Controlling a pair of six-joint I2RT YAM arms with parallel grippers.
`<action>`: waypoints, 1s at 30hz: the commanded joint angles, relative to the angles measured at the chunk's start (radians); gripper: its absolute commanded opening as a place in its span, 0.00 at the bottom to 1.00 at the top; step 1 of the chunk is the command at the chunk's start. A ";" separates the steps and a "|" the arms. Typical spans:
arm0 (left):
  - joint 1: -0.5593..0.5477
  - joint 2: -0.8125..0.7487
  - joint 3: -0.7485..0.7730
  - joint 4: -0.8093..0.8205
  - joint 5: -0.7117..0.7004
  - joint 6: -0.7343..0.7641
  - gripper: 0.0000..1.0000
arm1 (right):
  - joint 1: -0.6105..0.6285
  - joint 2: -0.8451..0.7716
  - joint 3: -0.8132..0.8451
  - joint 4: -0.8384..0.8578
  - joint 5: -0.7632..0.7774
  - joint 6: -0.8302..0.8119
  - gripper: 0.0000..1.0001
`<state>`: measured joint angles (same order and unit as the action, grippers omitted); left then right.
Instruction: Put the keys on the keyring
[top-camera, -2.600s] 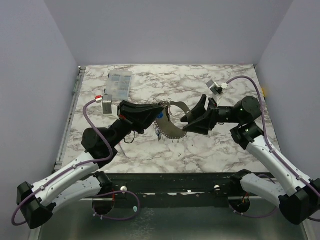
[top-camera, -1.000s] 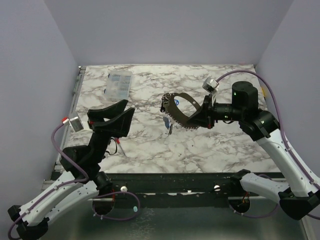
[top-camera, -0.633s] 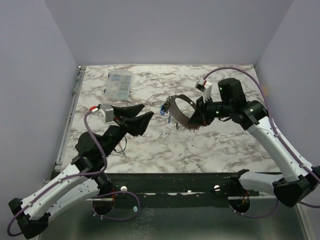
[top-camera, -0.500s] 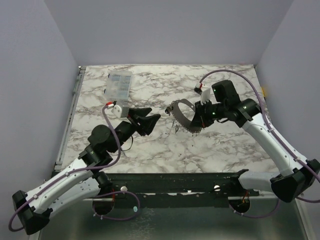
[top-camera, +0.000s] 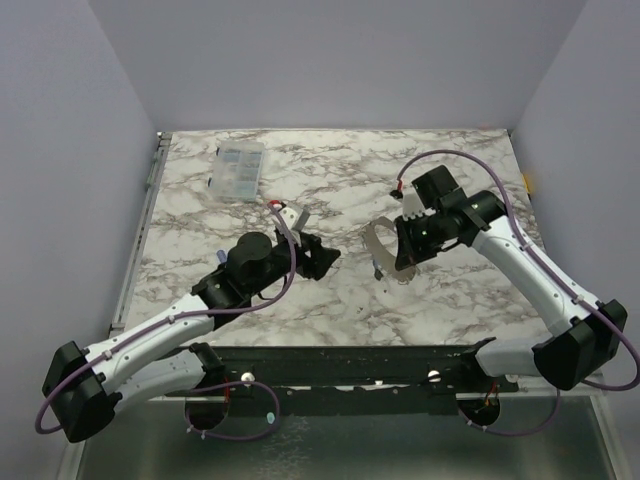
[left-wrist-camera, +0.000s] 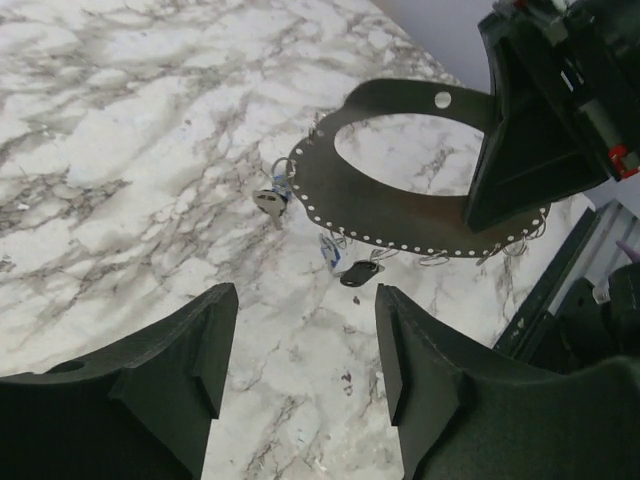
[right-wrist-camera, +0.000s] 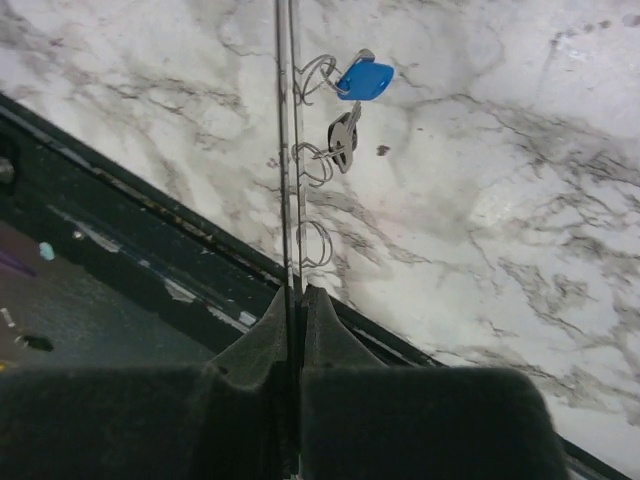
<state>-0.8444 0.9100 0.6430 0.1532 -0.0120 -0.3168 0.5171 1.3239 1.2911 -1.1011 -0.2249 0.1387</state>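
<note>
My R tool (right-wrist-camera: 295, 300) is closed on the keyring (left-wrist-camera: 400, 215), pinching one spot of the rim so the rest of the arc stays free. Judged purpose: hold the ring rigid above the desk (top-camera: 330, 180) and present the free arc to my L tool (left-wrist-camera: 300, 320). L tool is open w/ nothing between its fingers, aimed at the ring from near it and not touching. Judged reason: staged to take or steady a key or loop on the rim. Keys (left-wrist-camera: 270, 200): at least three hang from small wire loops on the ring's lower rim. Whether the lowest touches the desk, I cannot tell. View differences: the L wrist cam shows the ring face-on. It is a flat dark band w/ a row of small holes along the outer edge, a silver key at left, and a dark key (left-wrist-camera: 358, 272) plus a bit of blue below. The R wrist cam shows the ring edge-on as a thin line running out from my closed tips. There the blue key (right-wrist-camera: 365, 78) and a grey one hang to one side, and some loops are empty. The top cam gives layout only: both tools near mid-desk, a clear box (top-camera: 238, 168) far L and well apart, keys too small to sort.
</note>
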 joint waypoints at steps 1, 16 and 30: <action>0.000 0.036 0.044 -0.015 0.161 0.022 0.67 | 0.001 -0.048 0.011 0.070 -0.272 0.020 0.01; 0.000 -0.216 0.064 -0.304 -0.137 0.213 0.94 | 0.000 -0.014 -0.172 0.489 -0.458 0.289 0.01; 0.000 -0.547 -0.164 -0.339 -0.441 0.310 0.94 | 0.002 0.096 -0.248 0.795 -0.448 0.529 0.01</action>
<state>-0.8444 0.4049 0.5396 -0.1543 -0.3588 -0.0441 0.5171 1.4117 1.0649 -0.4469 -0.6460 0.5804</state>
